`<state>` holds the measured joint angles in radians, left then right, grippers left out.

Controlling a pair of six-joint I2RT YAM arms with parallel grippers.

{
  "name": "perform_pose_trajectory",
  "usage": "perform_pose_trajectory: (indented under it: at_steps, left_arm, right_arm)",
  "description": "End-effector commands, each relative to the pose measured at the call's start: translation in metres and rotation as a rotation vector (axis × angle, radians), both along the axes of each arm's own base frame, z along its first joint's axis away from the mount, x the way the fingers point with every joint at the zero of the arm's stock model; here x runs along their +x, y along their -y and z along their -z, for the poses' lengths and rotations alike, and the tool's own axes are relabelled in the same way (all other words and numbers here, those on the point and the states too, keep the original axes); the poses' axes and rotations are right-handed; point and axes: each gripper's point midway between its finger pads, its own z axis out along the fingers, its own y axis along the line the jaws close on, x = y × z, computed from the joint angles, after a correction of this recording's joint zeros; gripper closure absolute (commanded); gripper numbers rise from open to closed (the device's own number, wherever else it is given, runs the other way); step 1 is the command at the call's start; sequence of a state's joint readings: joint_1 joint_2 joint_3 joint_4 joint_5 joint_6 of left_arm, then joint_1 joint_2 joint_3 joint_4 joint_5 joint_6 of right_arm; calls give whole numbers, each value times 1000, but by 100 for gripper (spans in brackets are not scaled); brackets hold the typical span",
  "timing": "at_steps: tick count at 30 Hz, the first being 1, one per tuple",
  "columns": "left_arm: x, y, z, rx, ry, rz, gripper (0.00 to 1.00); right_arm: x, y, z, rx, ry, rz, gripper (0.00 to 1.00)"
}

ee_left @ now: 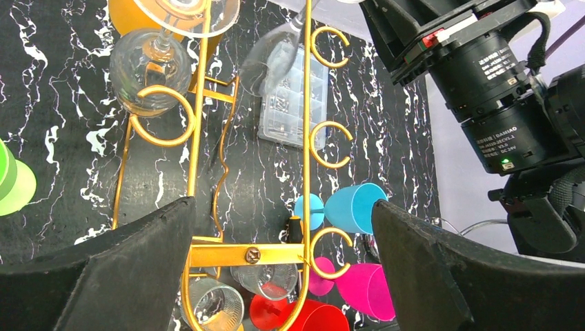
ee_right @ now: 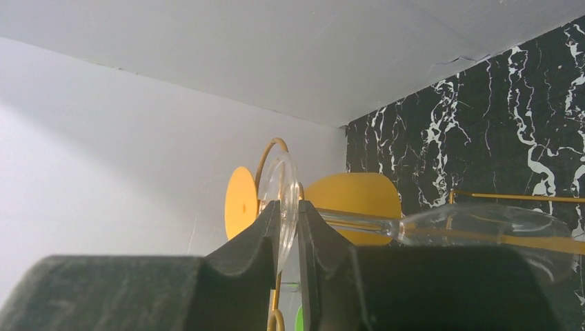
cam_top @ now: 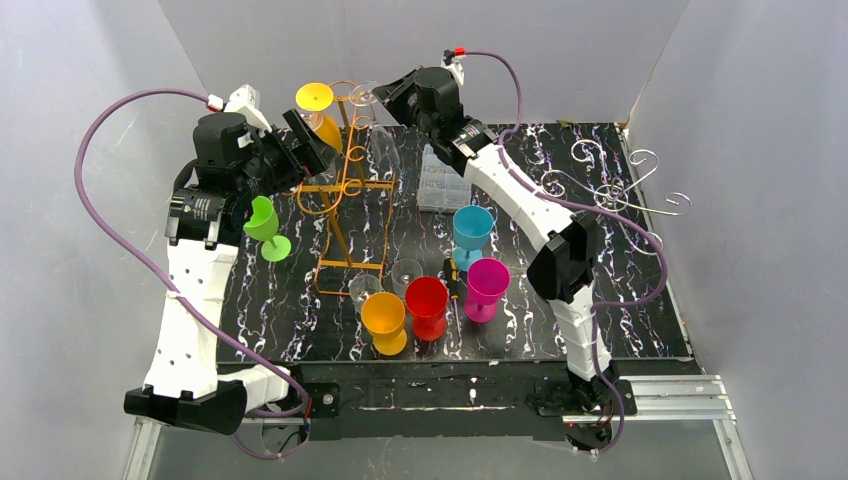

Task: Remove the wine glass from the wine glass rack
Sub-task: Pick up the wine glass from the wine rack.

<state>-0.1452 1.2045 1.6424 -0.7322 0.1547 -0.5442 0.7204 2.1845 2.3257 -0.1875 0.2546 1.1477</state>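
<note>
The wine glass [ee_right: 476, 222] hung on the wine glass rack [ee_left: 306, 179], at the rack's top end near the far edge of the table [cam_top: 620, 300]. Its long axis was upright, not tilted. The round foot was at the top and the bowl below it, with the mouth facing down. In the right wrist view the stem ran almost level, foot at the left and bowl at the right.

The right jaws stood narrow, not yet closed on the thin foot between them (one finger off each face). The right arm [cam_top: 510, 195] reached slanting from the near edge across the table to the far edge, its wrist turned to the left.

The left arm [cam_top: 195, 290] rose from the near left corner with a bent elbow. The left jaws stood wide over the rack and held nothing.
</note>
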Motion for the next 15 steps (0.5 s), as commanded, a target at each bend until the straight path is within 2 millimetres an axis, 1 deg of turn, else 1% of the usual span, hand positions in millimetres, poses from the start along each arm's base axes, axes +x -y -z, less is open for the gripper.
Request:
perform_pose_trajectory:
  at_steps: [1,5,11,15]
  left_arm:
    - [1,-1,-1,-11,13,-1,2]
    - [1,0,-1,-13,13,0,2]
    - [0,-1,1,-14,10,1,2]
    - [0,-1,1,-14,10,-2,2]
  right_arm:
    - [-21,20,-75,86,119,15,76]
    - [-21,20,-75,85,120,12,75]
    - [-22,19,-73,83,116,8,86]
    - [-22,19,-75,86,118,6,91]
